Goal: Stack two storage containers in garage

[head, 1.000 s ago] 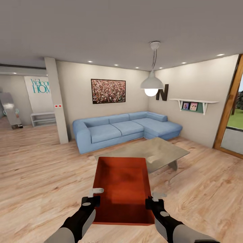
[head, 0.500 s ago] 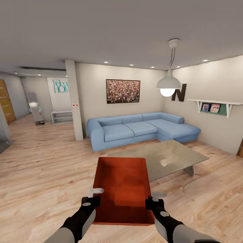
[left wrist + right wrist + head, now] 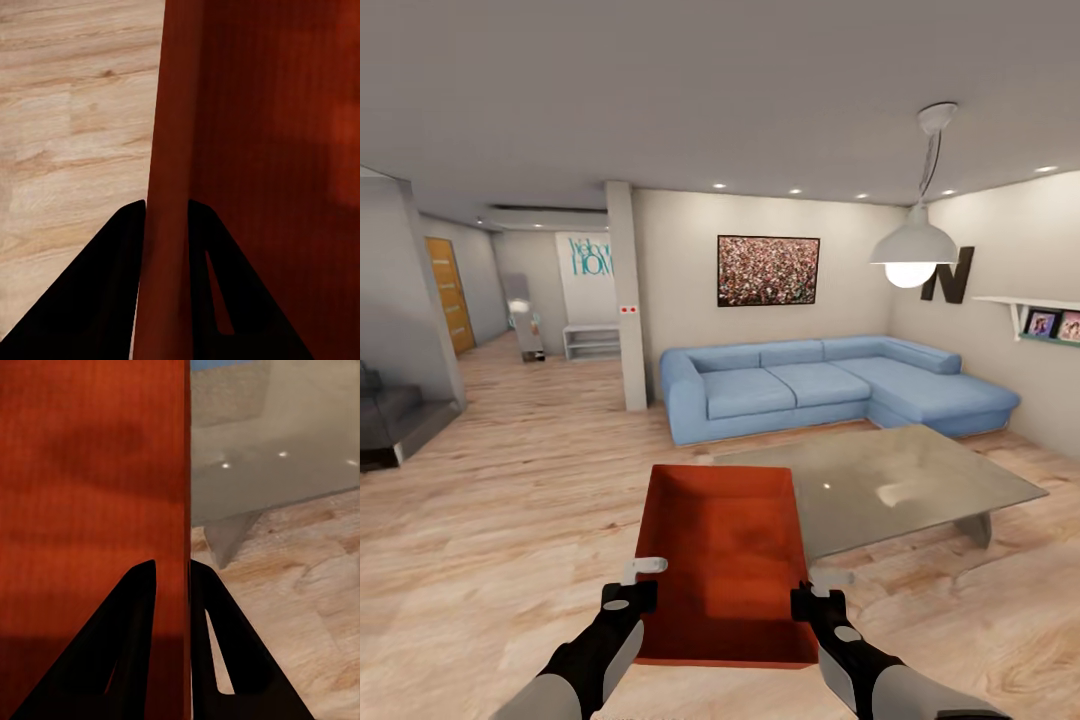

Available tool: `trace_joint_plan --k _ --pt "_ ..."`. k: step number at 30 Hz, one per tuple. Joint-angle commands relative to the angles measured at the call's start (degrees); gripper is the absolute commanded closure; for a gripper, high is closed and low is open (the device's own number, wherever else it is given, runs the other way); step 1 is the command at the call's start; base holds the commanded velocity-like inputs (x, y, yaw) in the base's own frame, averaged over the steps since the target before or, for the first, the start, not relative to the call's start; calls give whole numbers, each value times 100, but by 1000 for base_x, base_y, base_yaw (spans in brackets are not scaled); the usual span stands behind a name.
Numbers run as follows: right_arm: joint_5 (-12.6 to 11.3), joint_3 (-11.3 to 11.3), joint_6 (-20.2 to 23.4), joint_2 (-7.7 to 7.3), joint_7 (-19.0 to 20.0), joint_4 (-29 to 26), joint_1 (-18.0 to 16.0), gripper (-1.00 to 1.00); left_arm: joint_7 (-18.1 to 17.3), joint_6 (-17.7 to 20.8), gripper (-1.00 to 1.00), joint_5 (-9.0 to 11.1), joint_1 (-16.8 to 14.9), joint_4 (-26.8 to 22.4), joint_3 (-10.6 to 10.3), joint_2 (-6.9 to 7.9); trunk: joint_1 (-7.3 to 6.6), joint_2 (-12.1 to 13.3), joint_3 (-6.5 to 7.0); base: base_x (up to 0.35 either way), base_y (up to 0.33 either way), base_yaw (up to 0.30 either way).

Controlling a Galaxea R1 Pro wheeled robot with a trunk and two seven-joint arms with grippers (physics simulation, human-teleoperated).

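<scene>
I carry one orange-red ribbed storage container point(image 3: 725, 560) low in front of me, over the living room's light wood plank floor point(image 3: 510, 500). My left gripper point(image 3: 632, 590) is shut on its left wall and my right gripper point(image 3: 812, 592) is shut on its right wall. In the left wrist view the gripper point(image 3: 166, 206) pinches the container's wall point(image 3: 262, 150) between both fingers. The right wrist view has the right gripper point(image 3: 172, 564) clamping the opposite wall point(image 3: 90, 472) the same way. The second container, the garage and its concrete floor are out of view.
A glass coffee table point(image 3: 900, 480) stands just ahead to the right, with the blue corner sofa point(image 3: 810, 385) behind it. A pale pillar point(image 3: 628, 310) divides the room from a hallway with an orange door point(image 3: 448, 295). A dark step point(image 3: 390, 425) lies at the left. A pendant lamp point(image 3: 915, 262) hangs at the right.
The whole picture has slid to the right, so the camera has turned left; the hallway, orange door and dark step have come into sight. The container stays held the same way.
</scene>
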Motion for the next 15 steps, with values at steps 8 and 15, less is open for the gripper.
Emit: trace_joint_plan --k 8,15 --pt "24 198 -149 -23 14 -10 1 100 68 38 100 75 -6 -7 457 24 1 -3 -1 0 0 279" --pt "24 198 -149 -23 14 -10 1 100 68 38 100 74 -4 -8 458 25 1 -3 -1 0 0 279"
